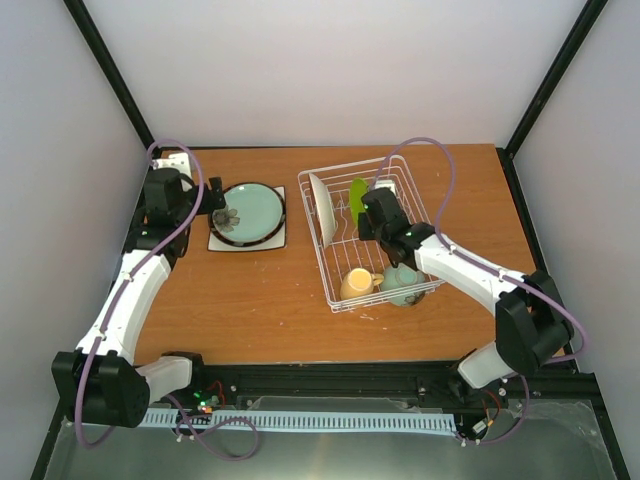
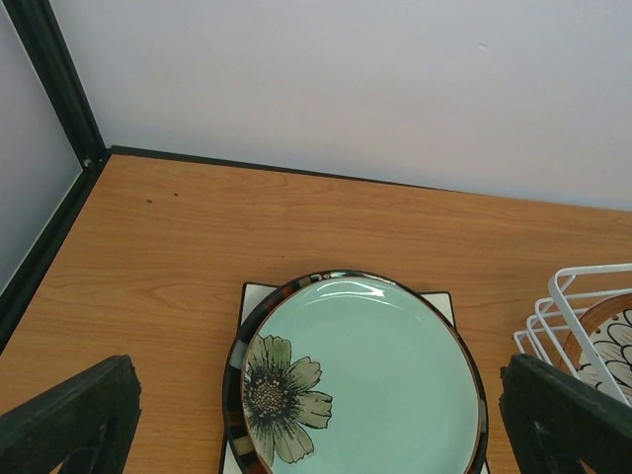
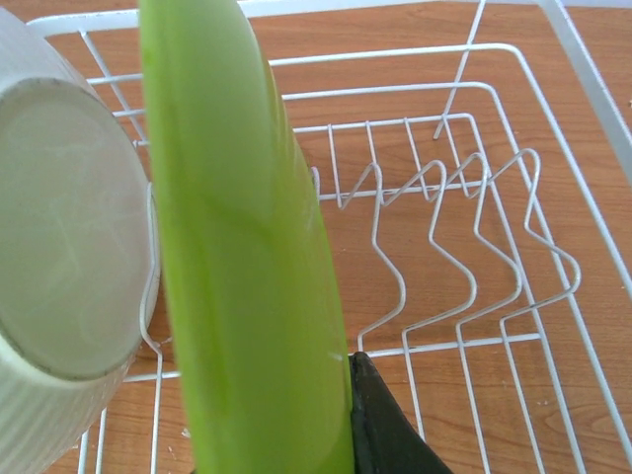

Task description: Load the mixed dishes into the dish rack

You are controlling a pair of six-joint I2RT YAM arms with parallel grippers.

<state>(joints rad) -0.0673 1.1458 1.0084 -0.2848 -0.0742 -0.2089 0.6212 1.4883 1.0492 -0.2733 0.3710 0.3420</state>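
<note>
My right gripper [image 1: 370,208] is shut on the edge of the lime green plate [image 1: 357,196], holding it upright inside the white wire dish rack [image 1: 338,252]. Beside it a white plate [image 1: 320,205] stands on edge in the prongs. A yellow mug [image 1: 358,284] and a mint-green bowl [image 1: 402,286] sit at the rack's near end. In the right wrist view the lime green plate [image 3: 237,267] fills the middle, pressed against one black finger [image 3: 387,430]. My left gripper [image 2: 318,400] stands open by a pale teal plate [image 2: 380,385], stacked on a dark striped-rim plate [image 2: 237,400] and a square white plate [image 2: 259,294].
Several upright prongs [image 3: 474,237] to the right of the lime plate hold nothing. The stack of plates [image 1: 247,215] lies left of the rack, near the table's left edge and the black corner post [image 2: 59,89]. The rack's corner [image 2: 563,296] shows at the left wrist view's right side.
</note>
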